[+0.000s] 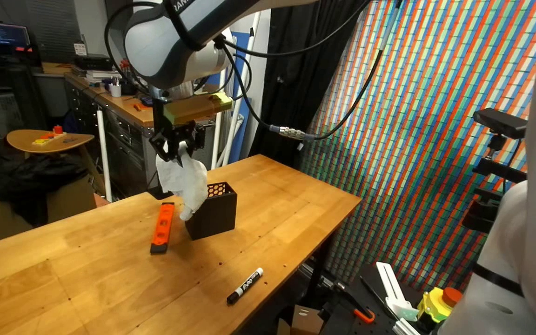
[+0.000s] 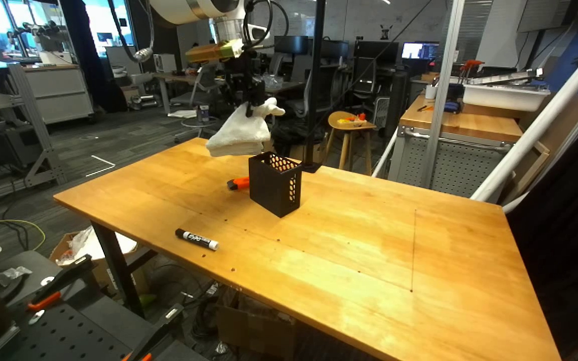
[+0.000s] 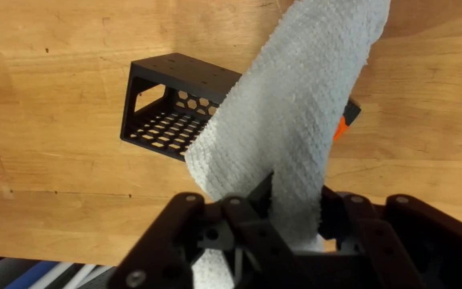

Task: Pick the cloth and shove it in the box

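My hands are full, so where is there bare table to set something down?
In an exterior view: bare table between the black box and the right end, and between the marker and the left end. Crowded: around the box, where the orange tool lies and the cloth hangs.

1. Wrist view: the white cloth [image 3: 291, 104] hides the right end of the black box [image 3: 181, 71].
2. There, the gripper [image 3: 297, 188] is blurred, its near end cut off.
3. In an exterior view, the box hides most of an orange level [image 2: 240, 183].
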`<state>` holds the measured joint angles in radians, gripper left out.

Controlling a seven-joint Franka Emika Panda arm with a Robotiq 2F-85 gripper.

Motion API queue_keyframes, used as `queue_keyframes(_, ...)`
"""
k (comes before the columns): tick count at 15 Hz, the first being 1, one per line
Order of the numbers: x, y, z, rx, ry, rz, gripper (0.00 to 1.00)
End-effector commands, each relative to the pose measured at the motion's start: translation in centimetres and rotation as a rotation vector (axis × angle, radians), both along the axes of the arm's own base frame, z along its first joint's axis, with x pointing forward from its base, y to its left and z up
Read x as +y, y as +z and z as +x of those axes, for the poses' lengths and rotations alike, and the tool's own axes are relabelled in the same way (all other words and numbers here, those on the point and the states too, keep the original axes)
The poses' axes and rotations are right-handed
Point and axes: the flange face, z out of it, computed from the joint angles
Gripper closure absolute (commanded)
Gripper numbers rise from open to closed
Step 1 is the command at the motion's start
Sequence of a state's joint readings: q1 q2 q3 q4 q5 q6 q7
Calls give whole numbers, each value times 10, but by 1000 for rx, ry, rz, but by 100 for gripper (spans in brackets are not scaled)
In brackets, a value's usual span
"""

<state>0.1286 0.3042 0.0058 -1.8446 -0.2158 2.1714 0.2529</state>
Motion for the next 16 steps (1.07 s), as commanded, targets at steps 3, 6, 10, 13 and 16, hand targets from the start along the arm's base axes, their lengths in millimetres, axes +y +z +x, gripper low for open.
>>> queue_keyframes(3, -37, -31, 15, 13, -89, 34, 96)
queue_keyframes(6, -52, -43, 23, 22, -131, 81, 96)
queue_keyframes(10, -58, -62, 31, 20, -157, 129, 96)
queue_keyframes(13, -62, -73, 35, 18, -168, 140, 96)
queue_keyframes(16, -70, -77, 36, 14, -178, 116, 96)
